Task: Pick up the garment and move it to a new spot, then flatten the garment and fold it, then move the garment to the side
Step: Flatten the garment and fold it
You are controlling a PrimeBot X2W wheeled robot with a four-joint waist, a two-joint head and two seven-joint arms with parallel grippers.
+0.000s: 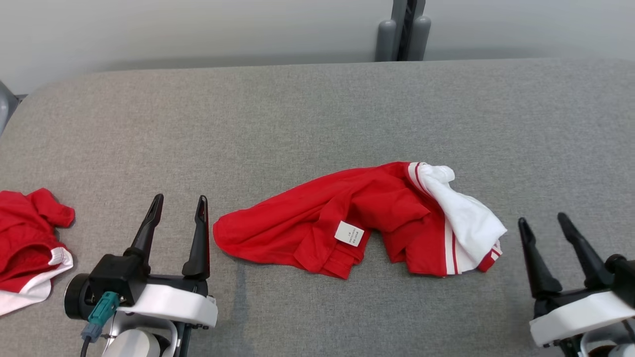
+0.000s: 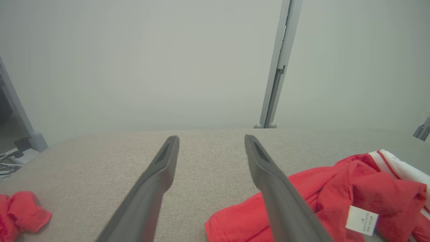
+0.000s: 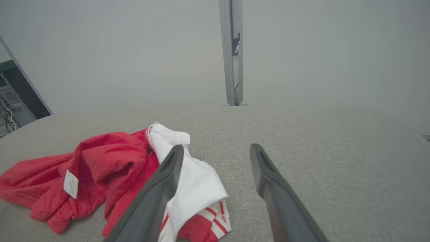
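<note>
Garment (image 1: 297, 228), red with white trim: laid crumpled at centre of grey table (image 1: 317, 114), label uppermost.
Left gripper (image 1: 179, 199): placed at 8 o'clock of garment, fingers apart, nothing held.
Right gripper (image 1: 541, 218): placed at 4 o'clock, fingers apart, nothing held.
Second red garment (image 1: 27, 238): heaped at 9 o'clock.

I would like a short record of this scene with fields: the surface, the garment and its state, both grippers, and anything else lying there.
surface: grey fabric table
garment: red and white garment, crumpled near the middle, not flattened or folded
label: white tag showing on the red part
left arm: left gripper open, empty, beside the garment's left end
right arm: right gripper open, empty, just right of the white part
other: second garment, red and white, bunched at the left edge
</note>
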